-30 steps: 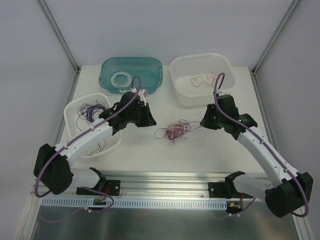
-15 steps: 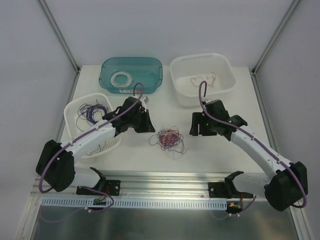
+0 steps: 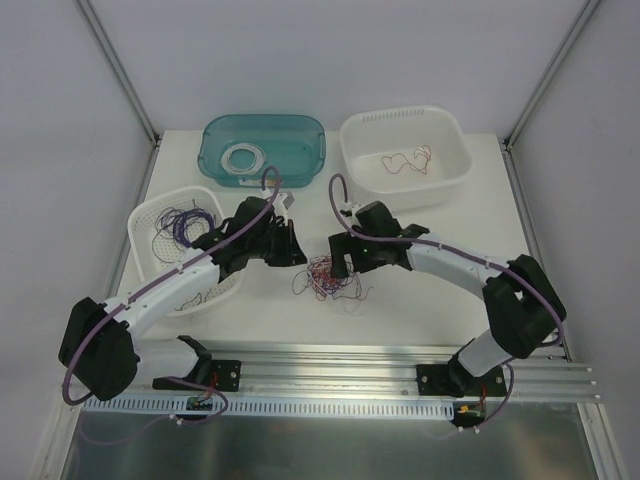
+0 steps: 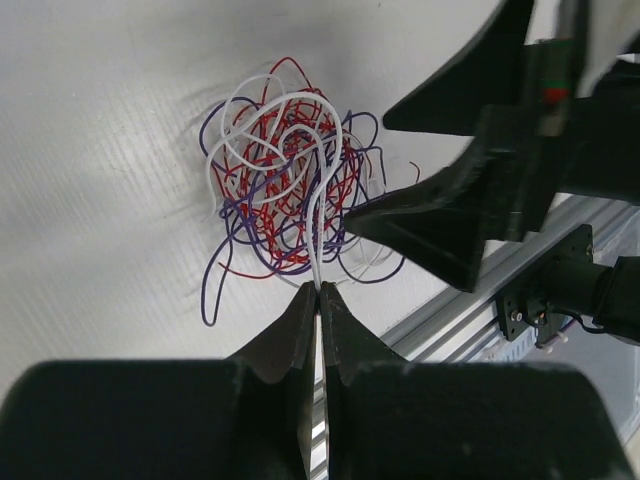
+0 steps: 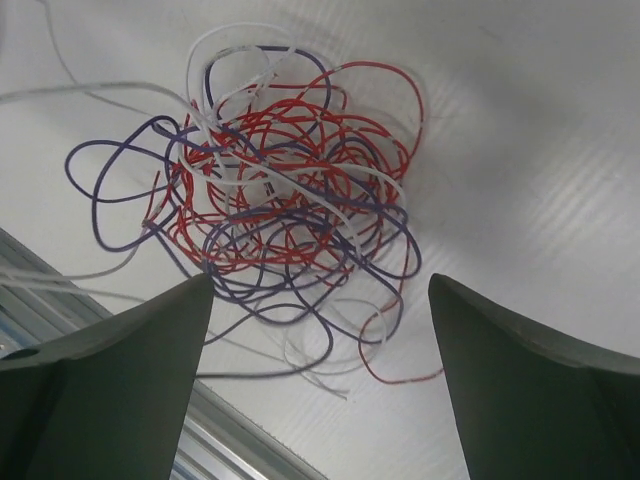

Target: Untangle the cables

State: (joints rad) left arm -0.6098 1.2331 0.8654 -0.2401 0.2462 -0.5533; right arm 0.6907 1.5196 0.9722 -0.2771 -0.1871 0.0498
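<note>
Right wrist: curly cables (image 5: 285,195) (hair-thin loops)

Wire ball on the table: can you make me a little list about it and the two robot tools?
cables: red, purple and white tangle on the table
left tool: shut, pinching one white wire of the tangle
right tool: open, hovering over the tangle
teal bin: white coil inside
white tub: red wires inside
white basket: purple wires inside
</note>
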